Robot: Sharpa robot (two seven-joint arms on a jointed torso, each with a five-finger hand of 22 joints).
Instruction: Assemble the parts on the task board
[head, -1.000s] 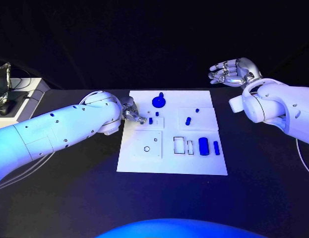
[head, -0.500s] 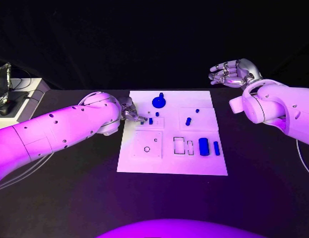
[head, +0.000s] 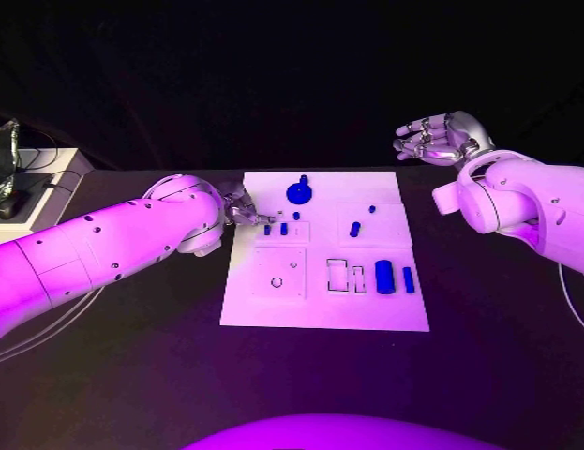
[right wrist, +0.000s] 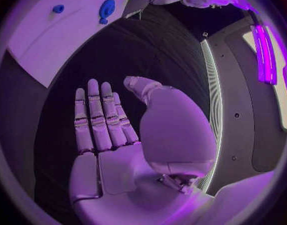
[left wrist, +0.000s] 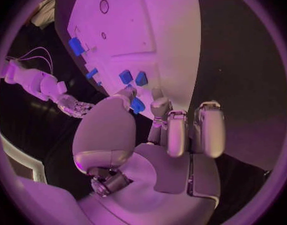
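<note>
Left silver hand (head: 242, 212) at the left edge of the flat white task board (head: 325, 314), thumb and fingertip holding nothing, just over the small blue pegs on the board. Right silver hand (head: 434, 138) raised beyond the far right corner, fingers spread, holding nothing

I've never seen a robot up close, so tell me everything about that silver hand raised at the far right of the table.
The right silver many-fingered hand, metallic and jointed, sits on a white arm. It is raised beyond the far right corner of the white task board, fingers apart and loosely curved, palm bare, holding nothing and touching nothing.
</note>
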